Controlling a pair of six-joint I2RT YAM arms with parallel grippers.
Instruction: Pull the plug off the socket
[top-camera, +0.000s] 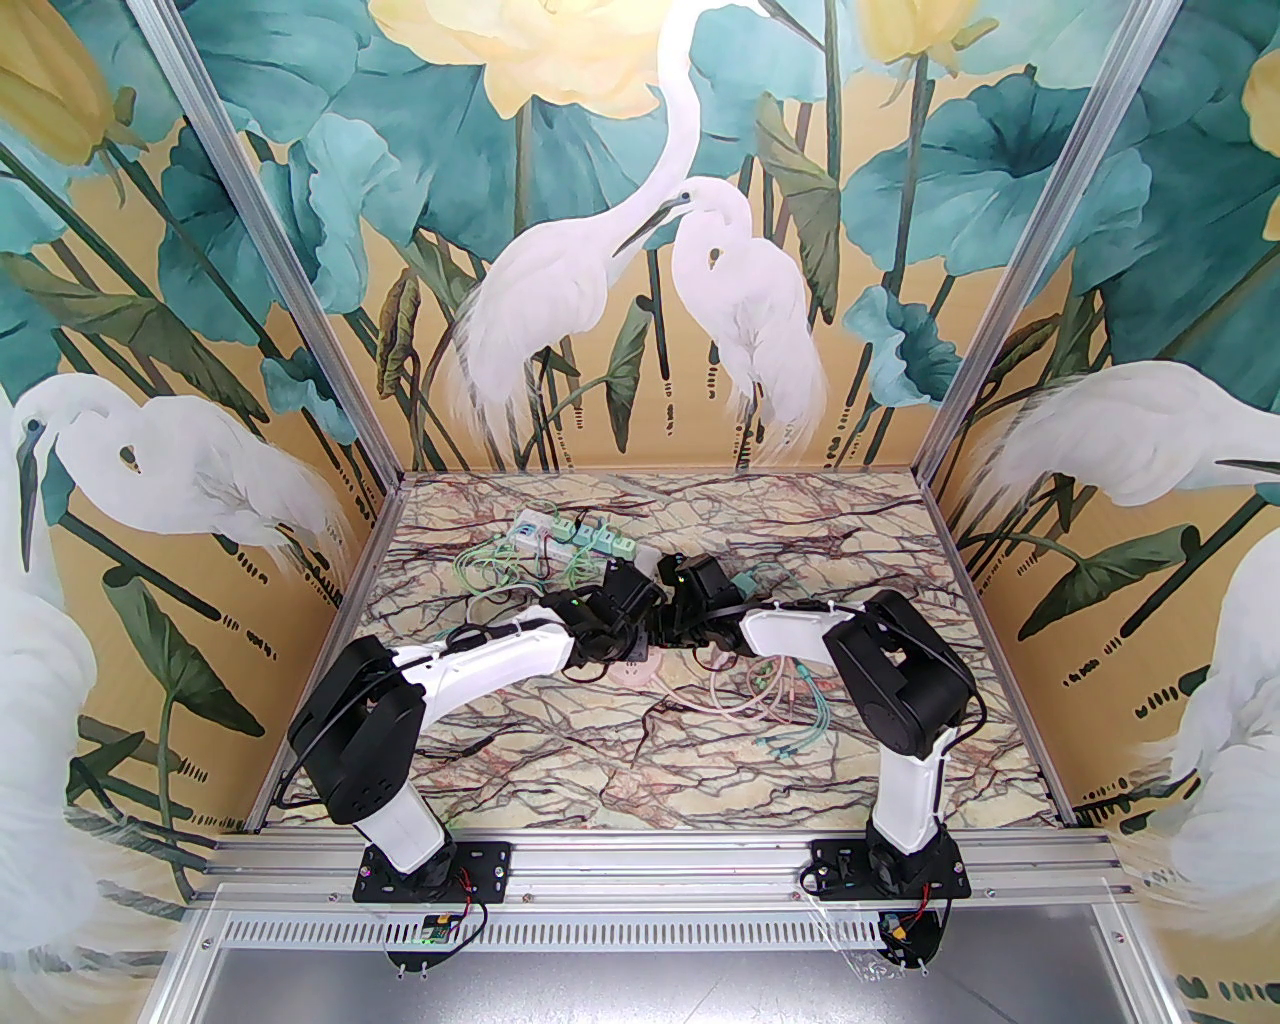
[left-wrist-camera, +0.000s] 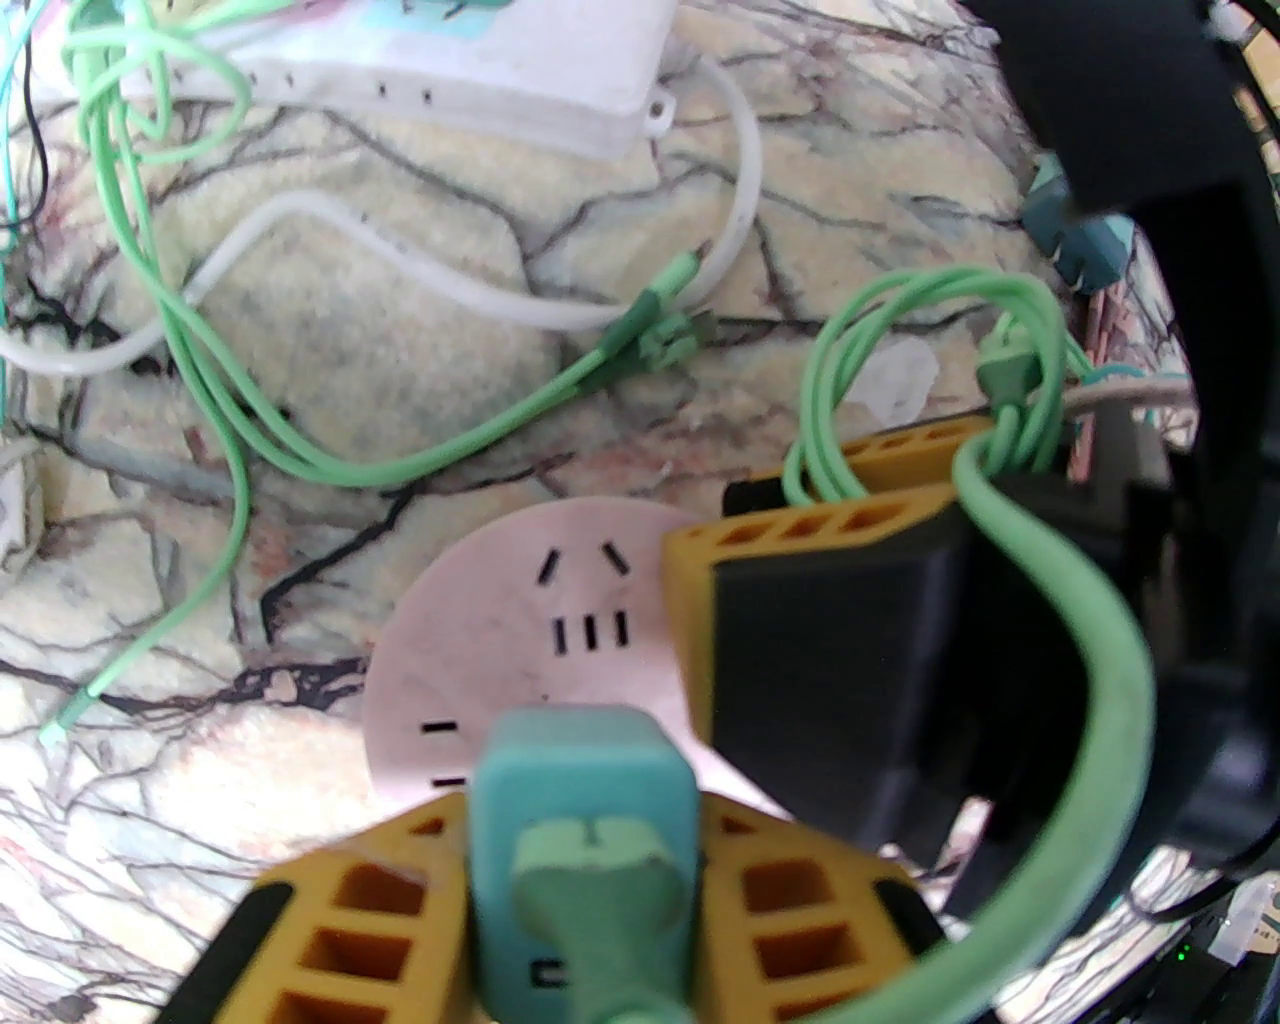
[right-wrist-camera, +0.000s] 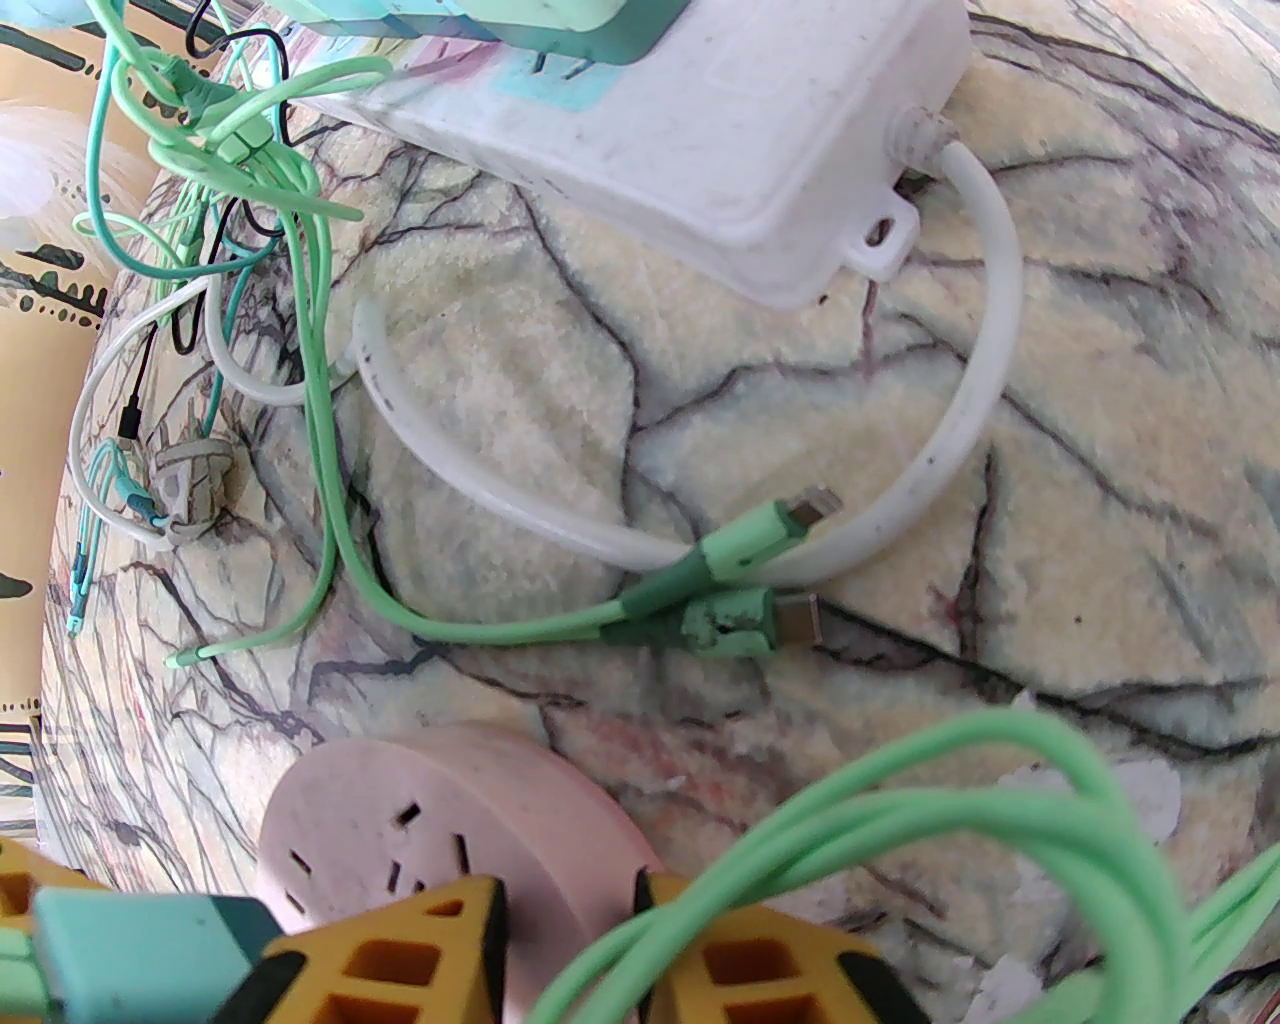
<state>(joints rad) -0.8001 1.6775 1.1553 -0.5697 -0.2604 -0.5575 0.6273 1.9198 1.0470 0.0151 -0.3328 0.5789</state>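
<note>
Marble table (top-camera: 500, 760) | left claw (left-wrist-camera: 585, 830) clamped on plug (left-wrist-camera: 585, 770), at socket (left-wrist-camera: 500, 620) | right claw (right-wrist-camera: 565, 905) clamped on socket

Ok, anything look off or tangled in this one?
Yes. A green cable loop is draped over the right claw at the pink socket and could snag as that arm moves, while the left claw grips the teal plug. A green connector on the table looks chipped.

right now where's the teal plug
In the left wrist view the teal plug sits bottom centre, clamped by the left tool, at the near edge of the round pink socket.
</note>
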